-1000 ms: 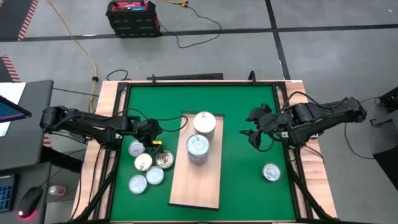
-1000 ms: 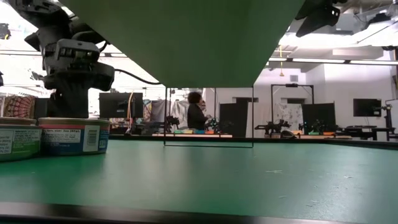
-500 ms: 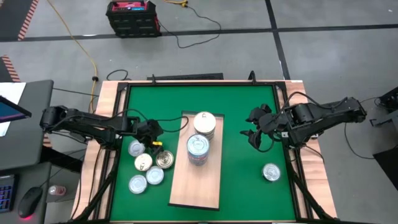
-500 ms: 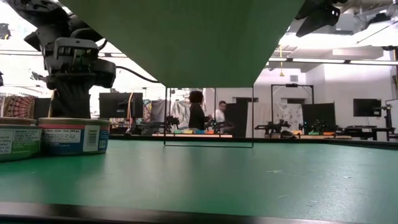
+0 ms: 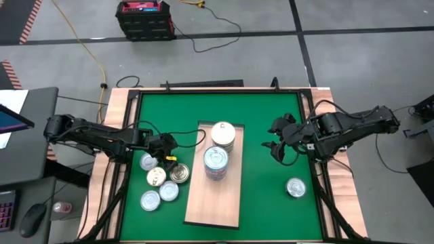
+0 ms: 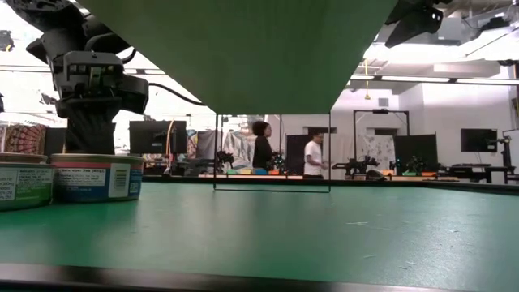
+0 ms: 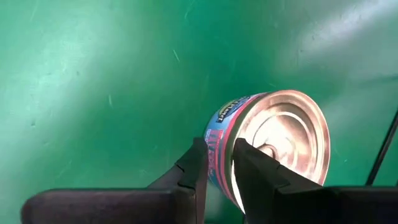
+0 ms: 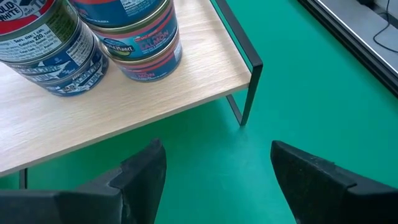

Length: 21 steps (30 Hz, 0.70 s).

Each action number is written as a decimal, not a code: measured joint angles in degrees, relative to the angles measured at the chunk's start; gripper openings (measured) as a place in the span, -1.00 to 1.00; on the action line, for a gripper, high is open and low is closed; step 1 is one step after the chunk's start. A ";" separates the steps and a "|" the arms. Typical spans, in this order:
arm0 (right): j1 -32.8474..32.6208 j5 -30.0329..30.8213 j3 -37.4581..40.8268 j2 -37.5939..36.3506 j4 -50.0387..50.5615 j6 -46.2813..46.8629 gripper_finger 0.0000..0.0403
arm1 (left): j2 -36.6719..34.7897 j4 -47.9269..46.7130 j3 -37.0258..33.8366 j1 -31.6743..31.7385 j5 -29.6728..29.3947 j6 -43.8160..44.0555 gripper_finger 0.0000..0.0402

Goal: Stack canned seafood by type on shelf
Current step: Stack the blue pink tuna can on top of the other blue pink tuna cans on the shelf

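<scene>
Left wrist view: left hand (image 7: pixel 217 163) pinches can (image 7: pixel 270 146) rim.

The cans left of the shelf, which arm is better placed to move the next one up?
Left. Its tool is already pinched on a can's rim, while the right tool hangs open beside the shelf.

Tins (image 5: pixel 161 183) beside stacked shelf (image 5: pixel 214 200)
</scene>
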<state>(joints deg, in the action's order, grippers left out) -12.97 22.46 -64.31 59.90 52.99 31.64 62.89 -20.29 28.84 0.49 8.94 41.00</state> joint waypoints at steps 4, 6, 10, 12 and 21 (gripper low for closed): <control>0.00 0.02 0.00 0.00 -0.38 -0.04 0.54 | 0.47 -1.96 0.13 0.00 -0.21 -0.82 -0.80; 0.00 0.02 0.00 0.00 -0.96 -0.17 0.54 | 0.85 -3.52 0.26 0.41 -0.32 -1.30 -0.93; 0.00 0.02 0.00 0.00 -1.71 -0.17 0.54 | 0.89 -8.73 -0.10 2.28 -6.19 -1.27 -0.98; 0.00 0.02 0.00 0.02 -2.21 -0.17 0.54 | 0.84 -10.26 -0.29 3.65 -5.81 -1.87 -0.99; 0.00 -0.02 -0.02 0.02 -2.67 0.04 0.54 | -4.34 -20.85 3.09 10.88 -6.54 -6.64 -1.00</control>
<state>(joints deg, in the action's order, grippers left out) -12.97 22.44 -64.33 59.92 50.33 31.68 58.55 -41.14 31.93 11.38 2.41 34.36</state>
